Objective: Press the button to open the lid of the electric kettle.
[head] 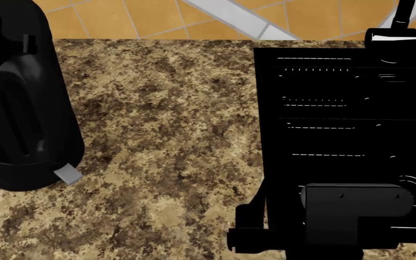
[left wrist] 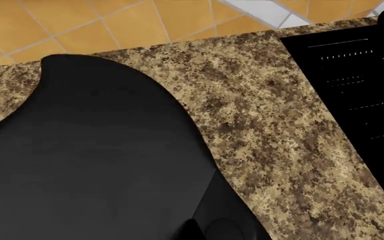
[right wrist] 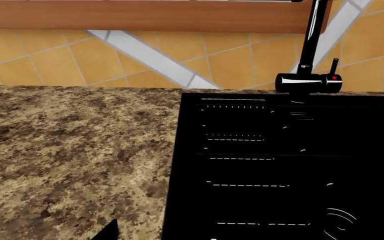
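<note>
Where counted: one electric kettle [head: 20, 97], far left on the countertop [head: 164, 135]
Lid: cropped, state unclear
Stovetop panel [head: 338, 124]: one, right
Grippers: state cannot be told

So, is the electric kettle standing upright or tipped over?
Upright: the electric kettle stands on its base ring on the granite counter, grey tab at the bottom.

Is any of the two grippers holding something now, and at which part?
It cannot be told. Neither gripper's fingertips show clearly; the right arm is over the stovetop, apart from the electric kettle.

Right arm [head: 338, 216] low over stovetop, fingers unseen.
</note>
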### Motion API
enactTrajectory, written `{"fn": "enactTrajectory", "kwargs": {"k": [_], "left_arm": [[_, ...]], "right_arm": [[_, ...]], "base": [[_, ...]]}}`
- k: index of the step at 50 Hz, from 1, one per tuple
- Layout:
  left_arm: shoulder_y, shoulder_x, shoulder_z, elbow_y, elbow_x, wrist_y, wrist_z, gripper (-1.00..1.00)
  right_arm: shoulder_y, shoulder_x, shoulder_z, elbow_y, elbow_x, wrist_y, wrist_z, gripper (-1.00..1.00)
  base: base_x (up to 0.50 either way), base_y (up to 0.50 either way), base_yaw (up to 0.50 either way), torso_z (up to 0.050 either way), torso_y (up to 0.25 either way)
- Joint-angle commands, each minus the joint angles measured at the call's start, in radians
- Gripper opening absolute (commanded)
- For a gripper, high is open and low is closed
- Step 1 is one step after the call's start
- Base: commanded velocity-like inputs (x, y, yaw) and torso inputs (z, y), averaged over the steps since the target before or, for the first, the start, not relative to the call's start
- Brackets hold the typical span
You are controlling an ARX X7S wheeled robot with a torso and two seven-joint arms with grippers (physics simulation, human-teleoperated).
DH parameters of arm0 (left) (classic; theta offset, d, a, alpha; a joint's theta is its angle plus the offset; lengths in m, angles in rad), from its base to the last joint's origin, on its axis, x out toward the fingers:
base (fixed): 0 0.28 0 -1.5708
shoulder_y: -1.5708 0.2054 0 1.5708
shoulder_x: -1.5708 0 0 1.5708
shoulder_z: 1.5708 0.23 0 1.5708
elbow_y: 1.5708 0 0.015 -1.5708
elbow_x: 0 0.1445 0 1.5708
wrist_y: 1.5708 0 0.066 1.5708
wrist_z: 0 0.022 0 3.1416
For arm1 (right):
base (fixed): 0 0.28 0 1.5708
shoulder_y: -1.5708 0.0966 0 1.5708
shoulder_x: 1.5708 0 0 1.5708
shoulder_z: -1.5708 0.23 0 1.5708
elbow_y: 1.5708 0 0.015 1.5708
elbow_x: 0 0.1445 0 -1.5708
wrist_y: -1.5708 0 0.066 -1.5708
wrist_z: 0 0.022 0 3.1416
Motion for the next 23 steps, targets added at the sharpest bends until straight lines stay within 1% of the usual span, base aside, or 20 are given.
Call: {"fn": "enactTrajectory", "kwargs": {"k": [1, 3, 9, 12, 14, 17, 23], "left_arm": [[0.079, 0.245, 0.252, -0.472, 0.284, 0.137, 0.335, -1.0], [0.087, 0.249, 0.253, -0.476, 0.283, 0.127, 0.34, -1.0], [0.12, 0.192, 0.211, -0.376, 0.232, 0.075, 0.251, -1.0], [0.122, 0.183, 0.2, -0.359, 0.222, 0.07, 0.237, -1.0], [0.137, 0.14, 0.148, -0.258, 0.163, 0.03, 0.152, -1.0], [0.143, 0.121, 0.117, -0.202, 0.128, 0.006, 0.101, -1.0], [0.161, 0.074, 0.031, -0.046, 0.018, -0.061, -0.041, -1.0]], "right_arm": [[-0.005, 0.005, 0.008, -0.009, 0.007, -0.006, 0.002, 1.0], [-0.006, 0.006, 0.009, -0.004, 0.008, -0.012, 0.002, 1.0], [-0.004, 0.009, 0.011, -0.005, 0.012, -0.011, 0.006, 1.0], [-0.003, 0.01, 0.011, -0.006, 0.015, -0.009, 0.008, 1.0], [-0.003, 0.01, 0.009, -0.011, 0.016, -0.004, 0.01, 1.0], [-0.001, 0.01, 0.008, -0.012, 0.019, -0.003, 0.012, 1.0], [0.0, 0.014, 0.015, -0.021, 0.026, 0.004, 0.016, 1.0]], "base": [[0.03, 0.0, -0.02, 0.0, 0.0], [0.03, 0.0, -0.03, 0.0, 0.0], [0.03, 0.0, -0.03, 0.0, 0.0], [0.03, 0.0, -0.03, 0.0, 0.0], [0.03, 0.0, -0.03, 0.0, 0.0], [0.02, 0.0, -0.02, 0.0, 0.0], [0.02, 0.0, -0.02, 0.0, 0.0]]}}
